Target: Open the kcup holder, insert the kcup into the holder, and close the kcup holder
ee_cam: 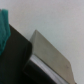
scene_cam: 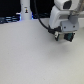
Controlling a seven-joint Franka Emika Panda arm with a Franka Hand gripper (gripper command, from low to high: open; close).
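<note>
My white gripper [scene_cam: 64, 37] hangs low over the table at the exterior view's right, with dark fingers. Only bare table lies right under it. In the wrist view a black boxy part of my gripper shows close up, with a grey flat panel [ee_cam: 47, 54] slanting beside it. A blurred teal-green shape [ee_cam: 3, 25] shows at the picture's edge against the black part. It may be the kcup's green top, but I cannot tell. A small green speck [scene_cam: 56, 34] shows beside the fingers. The frames do not show whether the jaws are open or shut.
A tall white bottle-shaped post [scene_cam: 25, 10] with black marks stands at the back on the exterior view's left. Dark clutter [scene_cam: 7, 20] lines the back edge. The pale table [scene_cam: 30, 57] spreads in front. A black cable [scene_cam: 45, 24] loops from the arm.
</note>
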